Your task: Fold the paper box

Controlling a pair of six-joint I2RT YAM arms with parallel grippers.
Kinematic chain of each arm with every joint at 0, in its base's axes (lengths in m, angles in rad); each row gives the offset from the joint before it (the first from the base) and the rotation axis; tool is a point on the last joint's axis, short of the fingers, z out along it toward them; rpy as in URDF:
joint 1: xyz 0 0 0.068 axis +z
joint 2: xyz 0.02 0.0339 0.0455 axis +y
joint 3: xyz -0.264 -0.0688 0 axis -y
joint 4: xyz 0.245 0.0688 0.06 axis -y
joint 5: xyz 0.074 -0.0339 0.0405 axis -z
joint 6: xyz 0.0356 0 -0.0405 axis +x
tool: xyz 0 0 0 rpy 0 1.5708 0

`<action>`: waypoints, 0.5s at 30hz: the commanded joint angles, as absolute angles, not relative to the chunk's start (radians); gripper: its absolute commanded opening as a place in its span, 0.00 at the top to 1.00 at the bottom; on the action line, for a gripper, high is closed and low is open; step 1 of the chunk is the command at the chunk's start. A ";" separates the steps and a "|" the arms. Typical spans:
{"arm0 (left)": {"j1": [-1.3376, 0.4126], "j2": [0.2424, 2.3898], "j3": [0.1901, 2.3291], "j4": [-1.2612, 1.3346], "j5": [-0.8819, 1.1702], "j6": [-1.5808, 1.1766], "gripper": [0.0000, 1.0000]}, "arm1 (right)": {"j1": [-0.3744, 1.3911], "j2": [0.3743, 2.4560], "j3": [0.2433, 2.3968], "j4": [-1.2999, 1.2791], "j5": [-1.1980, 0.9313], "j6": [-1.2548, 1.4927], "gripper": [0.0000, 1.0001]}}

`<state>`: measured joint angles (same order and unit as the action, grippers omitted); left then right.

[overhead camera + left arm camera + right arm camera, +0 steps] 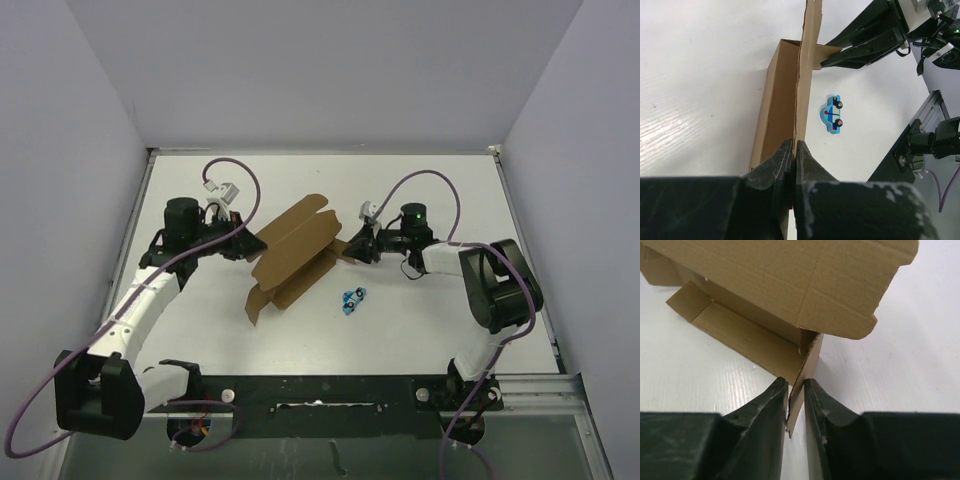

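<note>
The paper box point(292, 252) is a brown cardboard sheet, partly folded, lying aslant in the middle of the table. My left gripper point(244, 246) is shut on its left edge; in the left wrist view the thin cardboard edge point(801, 95) runs straight out from between the fingertips point(794, 146). My right gripper point(350, 250) is slightly open around a small end flap point(802, 385) at the box's right end. In the right wrist view the box's large panel point(790, 275) stands over an inner wall. The right gripper's fingers point(860, 50) also show in the left wrist view.
A tiny blue toy car point(353, 297) lies on the white table just in front of the box's right end; it also shows in the left wrist view point(833, 114). The black base rail point(330, 392) runs along the near edge.
</note>
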<state>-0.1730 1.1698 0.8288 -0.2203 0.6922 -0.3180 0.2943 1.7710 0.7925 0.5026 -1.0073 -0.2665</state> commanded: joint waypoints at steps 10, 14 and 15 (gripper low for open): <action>-0.179 1.106 0.821 -0.182 0.752 -0.248 1.00 | 0.214 1.673 1.016 -0.005 -1.192 -0.564 0.34; -0.179 1.107 0.821 -0.178 0.766 -0.243 1.00 | 0.182 1.639 1.087 -0.208 -1.221 -0.728 0.23; -0.179 1.108 0.820 -0.177 0.769 -0.242 1.00 | 0.175 1.632 1.109 -0.253 -1.222 -0.756 0.22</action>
<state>-0.1761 1.1366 0.8169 -0.2199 0.7330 -0.2684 0.1997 1.7023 1.0206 -0.0189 -1.1477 -0.5606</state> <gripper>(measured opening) 0.015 0.762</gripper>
